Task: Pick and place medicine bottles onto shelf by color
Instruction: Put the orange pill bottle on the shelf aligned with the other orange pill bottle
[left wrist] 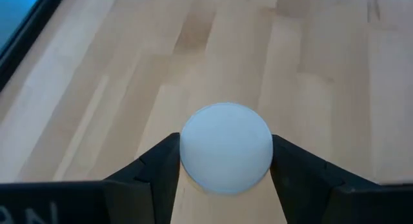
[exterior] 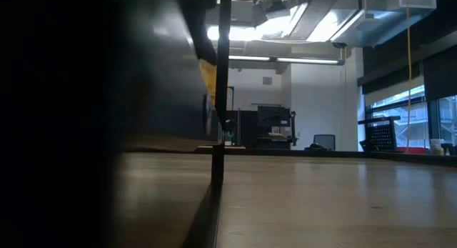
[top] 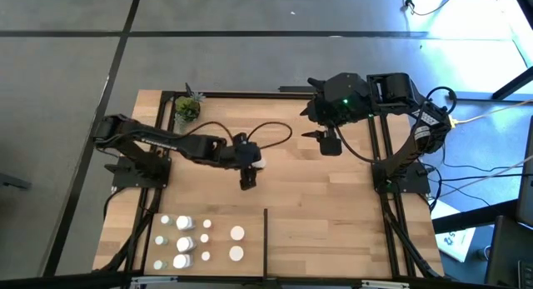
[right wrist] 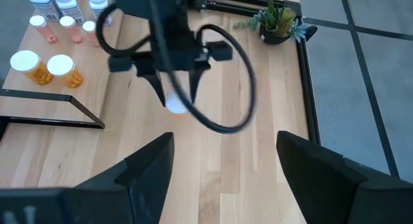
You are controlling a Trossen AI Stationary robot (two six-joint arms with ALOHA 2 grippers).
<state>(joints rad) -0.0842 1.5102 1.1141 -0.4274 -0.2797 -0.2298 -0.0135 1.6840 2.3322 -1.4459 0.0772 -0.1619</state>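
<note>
Gripping white-capped bottle (left wrist: 226,146): left end effector (top: 248,174) mid-table | right end effector (top: 327,140) raised, wide apart

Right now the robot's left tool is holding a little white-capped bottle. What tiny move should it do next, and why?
Probably carry the bottle toward the group of bottles at the table's near edge, left of the black divider strip. The left tool grips it on both sides over bare wood mid-table, away from the group. The right tool waits open, far off.
</note>
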